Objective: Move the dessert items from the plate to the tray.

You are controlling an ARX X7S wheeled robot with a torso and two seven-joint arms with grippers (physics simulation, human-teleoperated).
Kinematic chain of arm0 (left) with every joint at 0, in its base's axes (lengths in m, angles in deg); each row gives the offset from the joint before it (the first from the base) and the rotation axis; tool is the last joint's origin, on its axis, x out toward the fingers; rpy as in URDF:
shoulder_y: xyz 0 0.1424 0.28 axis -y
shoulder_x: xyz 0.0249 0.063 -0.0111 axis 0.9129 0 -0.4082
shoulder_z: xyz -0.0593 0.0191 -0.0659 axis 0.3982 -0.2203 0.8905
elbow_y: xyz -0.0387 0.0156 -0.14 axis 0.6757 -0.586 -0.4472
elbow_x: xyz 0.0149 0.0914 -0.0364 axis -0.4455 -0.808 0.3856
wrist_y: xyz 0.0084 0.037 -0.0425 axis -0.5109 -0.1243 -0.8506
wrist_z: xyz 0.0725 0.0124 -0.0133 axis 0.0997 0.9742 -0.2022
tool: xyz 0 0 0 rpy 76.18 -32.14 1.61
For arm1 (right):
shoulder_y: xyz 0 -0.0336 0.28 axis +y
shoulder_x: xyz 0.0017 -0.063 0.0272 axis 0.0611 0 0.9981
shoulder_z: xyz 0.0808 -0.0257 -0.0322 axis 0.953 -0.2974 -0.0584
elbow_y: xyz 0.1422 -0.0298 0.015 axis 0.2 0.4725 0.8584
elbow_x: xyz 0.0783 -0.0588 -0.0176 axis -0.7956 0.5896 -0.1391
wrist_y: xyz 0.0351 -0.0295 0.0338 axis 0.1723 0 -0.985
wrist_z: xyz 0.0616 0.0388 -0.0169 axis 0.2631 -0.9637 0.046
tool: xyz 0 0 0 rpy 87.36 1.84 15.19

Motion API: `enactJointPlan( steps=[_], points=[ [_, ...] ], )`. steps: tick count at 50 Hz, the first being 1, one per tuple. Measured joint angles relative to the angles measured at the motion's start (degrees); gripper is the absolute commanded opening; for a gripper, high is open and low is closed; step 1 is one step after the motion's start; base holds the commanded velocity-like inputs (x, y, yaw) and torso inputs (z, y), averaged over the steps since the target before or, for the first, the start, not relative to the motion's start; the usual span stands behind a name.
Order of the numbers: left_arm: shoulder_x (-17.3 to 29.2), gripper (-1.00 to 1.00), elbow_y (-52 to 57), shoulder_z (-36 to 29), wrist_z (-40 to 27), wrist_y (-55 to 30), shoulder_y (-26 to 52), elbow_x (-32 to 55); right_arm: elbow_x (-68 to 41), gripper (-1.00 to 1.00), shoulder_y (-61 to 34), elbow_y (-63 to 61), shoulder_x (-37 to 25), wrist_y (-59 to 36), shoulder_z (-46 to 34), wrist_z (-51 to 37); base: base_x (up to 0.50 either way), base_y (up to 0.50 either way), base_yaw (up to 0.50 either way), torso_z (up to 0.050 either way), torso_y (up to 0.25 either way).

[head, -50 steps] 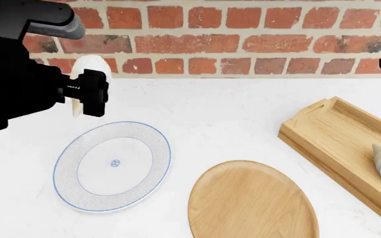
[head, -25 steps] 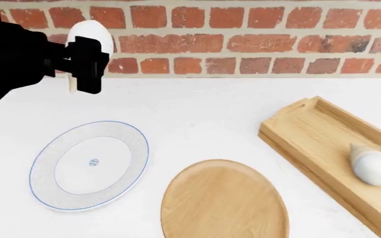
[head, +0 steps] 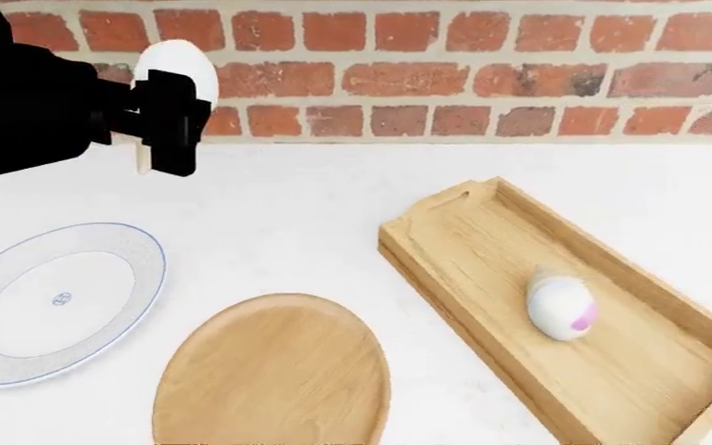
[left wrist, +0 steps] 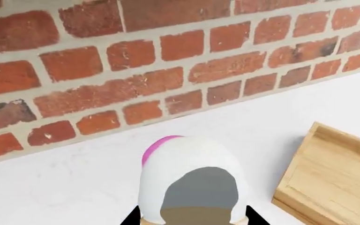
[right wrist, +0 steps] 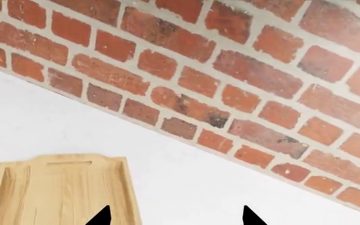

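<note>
Nearest of all, a round wooden plate (head: 275, 371) lies flat on the white surface (head: 307, 222), its near edge cut off by the head view. Just to its left sits a white plate (head: 53, 301) with a thin blue ring, bare of any dessert. To the right the wooden tray (head: 455, 269) runs at a slant away toward the near right corner, a slot handle visible in its far short end. One ice-cream cone (head: 560, 304) lies on its side inside the tray, roughly mid-length, its creamy scoop turned toward the viewer with a pink patch low on the right. Farther back and up on the left, the left claw (head: 164, 122) is raised off the surface in front of the brick wall (head: 455, 83), its dark fingers clamped around the second ice-cream cone (head: 173, 69); the white scoop stands clear above the fingers and the pale tip pokes out below. From the left wrist camera that scoop (left wrist: 189, 173) fills the foreground with a pink streak along its upper edge, and a corner of the tray (left wrist: 336, 173) shows beyond it. The right claw (right wrist: 174, 216) shows only as two dark fingertips (right wrist: 99, 218) spread well apart with nothing between them, hovering off to the right of the tray, the wall rising behind.
</note>
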Motion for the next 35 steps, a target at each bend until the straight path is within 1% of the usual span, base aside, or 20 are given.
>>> enactJointPlan(
  steps=[15,18,26,35],
  points=[
    [-0.72,-1.00,-0.31,-0.44,1.27,0.23,-0.60,-1.62,0.03,1.00,1.37,-0.70,-0.90,1.26,0.06,0.40,-0.02,-0.41,0.00,0.000,0.001],
    [-1.54,-1.00,-0.72,-0.59,2.10,0.33,-0.63,-2.33,0.13,1.00,1.71,-0.82,-1.18,1.56,0.01,0.40,0.00,0.00,0.00,0.000,0.000],
    [-6.25,-1.00,-4.53,-2.00,7.15,0.02,0.35,-7.49,-0.22,1.00,2.80,-1.24,-1.48,2.59,-0.10,0.26,0.00,0.00,0.00,0.000,0.000],
    [-13.08,-1.00,-10.85,-5.12,16.21,0.63,1.57,-16.45,-0.18,1.00,4.16,-1.60,-1.89,4.10,-0.25,0.39,0.00,0.00,0.00,0.000,0.000]
  ],
)
